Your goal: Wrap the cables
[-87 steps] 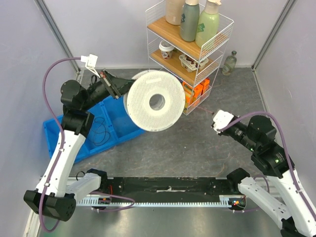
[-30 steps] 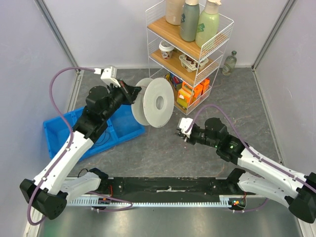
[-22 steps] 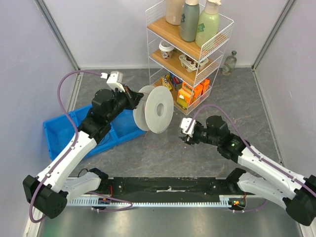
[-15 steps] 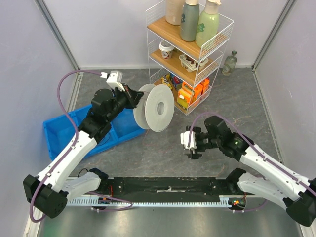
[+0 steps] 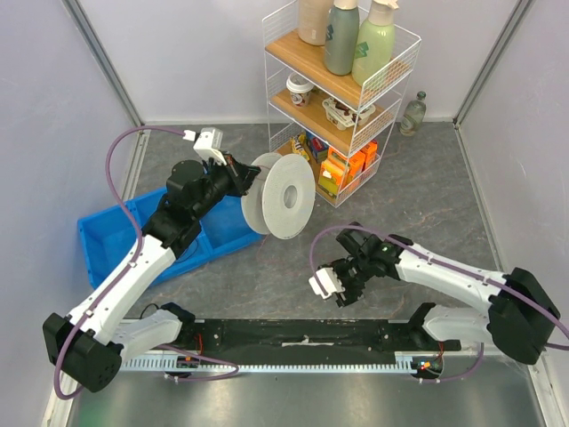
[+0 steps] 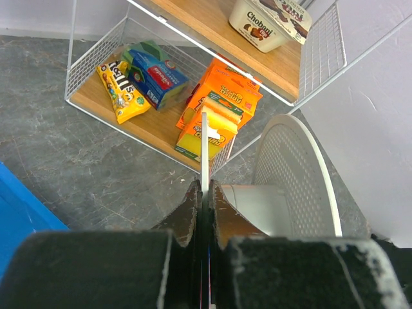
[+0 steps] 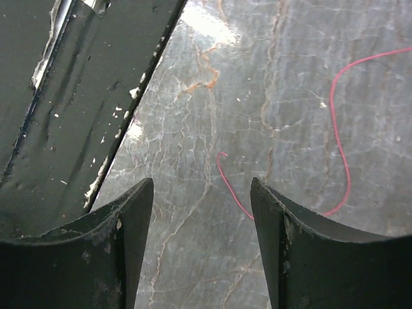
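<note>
A white spool (image 5: 286,196) hangs upright above the table, in front of the wire shelf. My left gripper (image 5: 242,176) is shut on its near flange; in the left wrist view the thin flange edge (image 6: 205,145) runs up from between the left gripper's (image 6: 205,183) closed fingers, with the hub and perforated far flange (image 6: 293,174) to the right. My right gripper (image 5: 347,285) points down at the table near the front rail, open and holding nothing. A thin red cable (image 7: 235,193) lies loose on the grey table, its curled end just beyond the gap of my right gripper (image 7: 201,183).
A blue bin (image 5: 107,240) sits at the left under my left arm. The wire shelf rack (image 5: 342,98) holds bottles, a cup and snack boxes (image 6: 219,109). A glass bottle (image 5: 413,114) stands at the back right. A black rail (image 5: 302,334) runs along the near edge, its strip (image 7: 58,96) left of my right fingers.
My right gripper swung from beside the spool down toward the near rail and opened. The left arm turned the spool edge-on earlier and has since held nearly still.
</note>
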Robot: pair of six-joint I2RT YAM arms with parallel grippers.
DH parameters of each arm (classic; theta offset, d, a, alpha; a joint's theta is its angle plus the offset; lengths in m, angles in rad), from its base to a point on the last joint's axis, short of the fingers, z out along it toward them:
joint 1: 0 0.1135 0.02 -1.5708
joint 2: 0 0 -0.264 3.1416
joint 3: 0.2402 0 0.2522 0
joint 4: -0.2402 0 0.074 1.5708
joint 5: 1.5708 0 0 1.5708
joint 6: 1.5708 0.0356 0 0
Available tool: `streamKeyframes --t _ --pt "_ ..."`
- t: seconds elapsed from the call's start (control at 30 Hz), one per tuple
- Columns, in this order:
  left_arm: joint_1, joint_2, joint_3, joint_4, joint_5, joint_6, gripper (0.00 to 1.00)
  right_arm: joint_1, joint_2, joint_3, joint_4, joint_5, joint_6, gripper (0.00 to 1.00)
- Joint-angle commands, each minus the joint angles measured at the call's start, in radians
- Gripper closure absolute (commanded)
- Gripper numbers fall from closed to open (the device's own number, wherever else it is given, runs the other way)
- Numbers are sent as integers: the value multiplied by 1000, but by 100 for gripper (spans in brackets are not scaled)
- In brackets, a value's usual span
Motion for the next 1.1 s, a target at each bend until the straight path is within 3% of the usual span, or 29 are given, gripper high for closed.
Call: streamKeyframes --t 0.0,0.23,0.67,1.07 --pt "1 -4 6 115 8 7 98 15 39 -27 49 -38 -52 31" --pt "1 -6 -4 108 13 1 98 35 79 -47 153 -24 10 34" --pt "-1 5 -3 111 16 -5 99 81 168 -4 147 26 18 42" --pt "1 2 -9 111 17 -3 98 94 204 15 152 51 27 61"
